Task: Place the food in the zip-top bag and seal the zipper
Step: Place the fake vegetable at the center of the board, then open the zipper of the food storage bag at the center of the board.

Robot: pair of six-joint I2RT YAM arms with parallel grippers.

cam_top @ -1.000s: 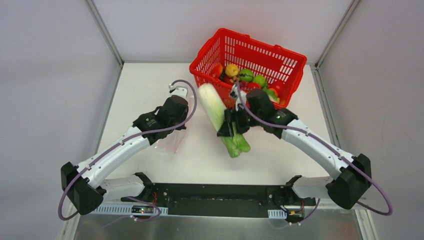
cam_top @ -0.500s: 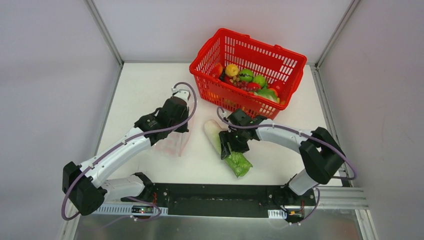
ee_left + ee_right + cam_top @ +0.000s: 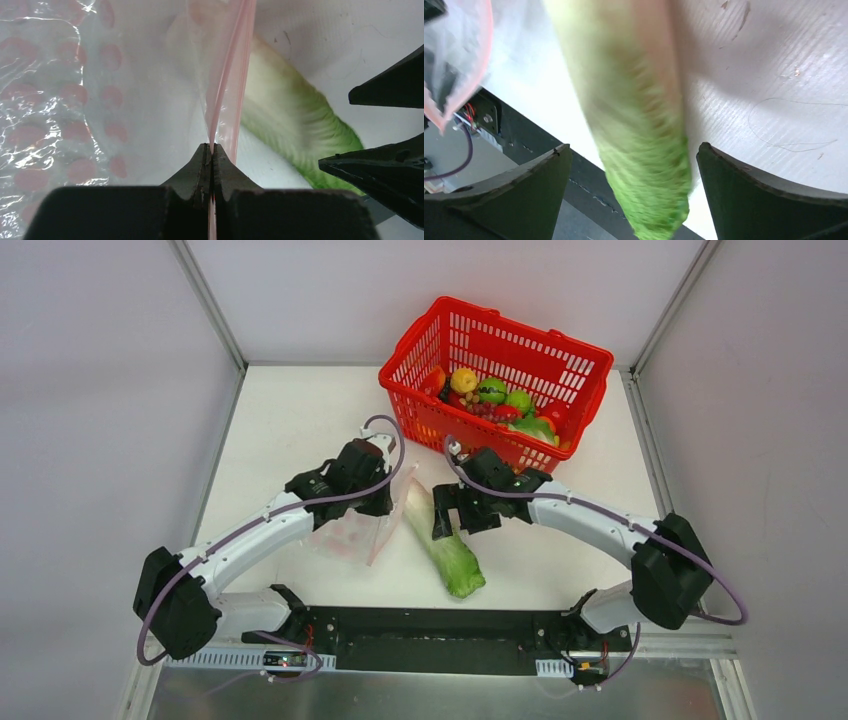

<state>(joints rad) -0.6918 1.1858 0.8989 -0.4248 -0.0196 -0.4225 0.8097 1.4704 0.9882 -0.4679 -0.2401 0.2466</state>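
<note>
A long cabbage point(image 3: 445, 545) lies on the table, its pale end next to the mouth of the clear pink-spotted zip-top bag point(image 3: 350, 535). My left gripper point(image 3: 377, 502) is shut on the bag's pink zipper strip point(image 3: 227, 75) and holds that edge up. The left wrist view shows the cabbage point(image 3: 290, 115) just beyond the strip. My right gripper point(image 3: 452, 517) hovers over the cabbage's middle. In the right wrist view its jaws point(image 3: 633, 145) stand wide open on either side of the green leaves point(image 3: 639, 125), with gaps on both sides. A yellow fruit point(image 3: 464, 379) and a red fruit point(image 3: 556, 412) sit in the basket.
A red plastic basket point(image 3: 570, 355) with several other toy foods stands at the back, just behind the right arm. The black base rail point(image 3: 430, 635) runs along the near edge. White walls close in the table on three sides.
The right gripper carried the cabbage down from in front of the basket onto the table, then opened and let it go. The left arm shifted right with the bag edge.
</note>
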